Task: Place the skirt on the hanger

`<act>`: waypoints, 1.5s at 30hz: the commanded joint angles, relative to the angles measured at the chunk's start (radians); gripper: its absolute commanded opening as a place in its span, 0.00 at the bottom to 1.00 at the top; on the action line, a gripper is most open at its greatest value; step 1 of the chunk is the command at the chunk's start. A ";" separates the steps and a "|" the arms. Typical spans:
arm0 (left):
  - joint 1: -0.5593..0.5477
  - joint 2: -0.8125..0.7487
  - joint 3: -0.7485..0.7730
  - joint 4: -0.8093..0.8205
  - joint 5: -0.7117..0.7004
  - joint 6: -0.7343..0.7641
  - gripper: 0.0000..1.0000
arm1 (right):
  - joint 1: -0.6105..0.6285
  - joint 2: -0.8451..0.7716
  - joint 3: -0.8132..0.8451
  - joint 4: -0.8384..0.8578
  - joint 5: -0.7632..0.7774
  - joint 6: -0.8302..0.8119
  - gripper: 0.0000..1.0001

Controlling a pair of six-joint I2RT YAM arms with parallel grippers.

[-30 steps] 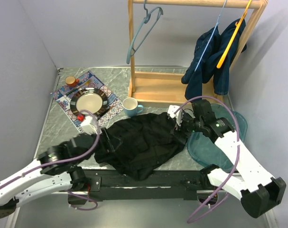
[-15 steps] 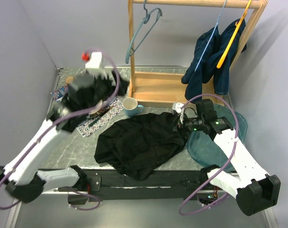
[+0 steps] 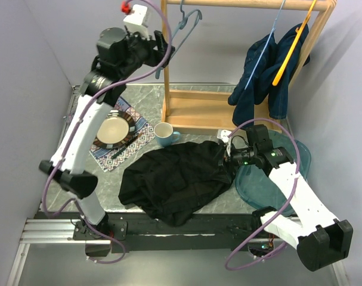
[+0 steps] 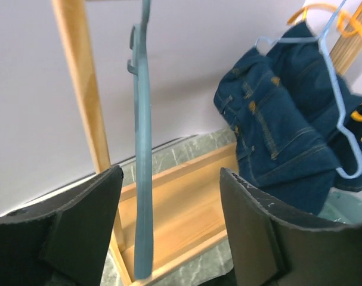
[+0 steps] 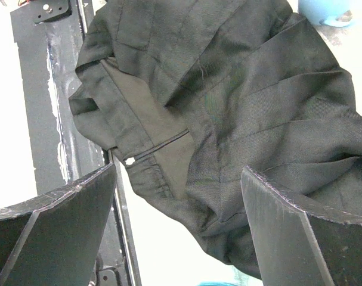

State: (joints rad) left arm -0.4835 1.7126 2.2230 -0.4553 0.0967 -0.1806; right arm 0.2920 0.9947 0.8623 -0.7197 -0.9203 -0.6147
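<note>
We see the left jaws spread wide, high up by the wooden rack [image 3: 198,113], with the teal hanger [image 4: 143,179] dangling between them and touching neither. The black skirt [image 3: 175,182] lies crumpled on the table [image 3: 145,101], near its front edge. The right jaws are spread too, low over the skirt's right edge.
</note>
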 commanded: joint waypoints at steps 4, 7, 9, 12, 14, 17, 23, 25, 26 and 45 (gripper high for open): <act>0.025 0.079 0.058 0.010 0.095 0.092 0.65 | -0.019 -0.037 0.006 0.000 -0.031 -0.013 0.91; 0.025 0.096 0.053 0.009 0.095 0.119 0.51 | -0.025 -0.041 0.009 -0.007 -0.041 -0.023 0.92; 0.025 0.107 0.052 0.013 0.095 0.125 0.46 | -0.031 -0.044 0.009 -0.015 -0.048 -0.029 0.92; 0.025 0.120 0.053 0.020 0.106 0.130 0.33 | -0.036 -0.051 0.009 -0.020 -0.054 -0.031 0.92; 0.025 0.127 0.055 0.029 0.121 0.128 0.29 | -0.047 -0.057 0.011 -0.023 -0.061 -0.031 0.92; 0.025 0.139 0.056 0.044 0.135 0.121 0.27 | -0.059 -0.060 0.011 -0.027 -0.072 -0.036 0.92; 0.025 0.157 0.055 0.078 0.135 0.121 0.23 | -0.077 -0.061 0.015 -0.041 -0.087 -0.045 0.92; 0.025 0.165 0.055 0.087 0.127 0.118 0.21 | -0.080 -0.061 0.017 -0.044 -0.094 -0.046 0.92; 0.025 0.168 0.056 0.089 0.127 0.118 0.19 | -0.085 -0.061 0.017 -0.047 -0.095 -0.049 0.92; 0.025 0.091 0.015 0.244 0.156 -0.057 0.01 | -0.116 -0.062 0.021 -0.070 -0.117 -0.069 0.92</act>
State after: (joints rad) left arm -0.4587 1.8858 2.2383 -0.3126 0.2649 -0.2012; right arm 0.1890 0.9508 0.8623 -0.7815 -1.0035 -0.6682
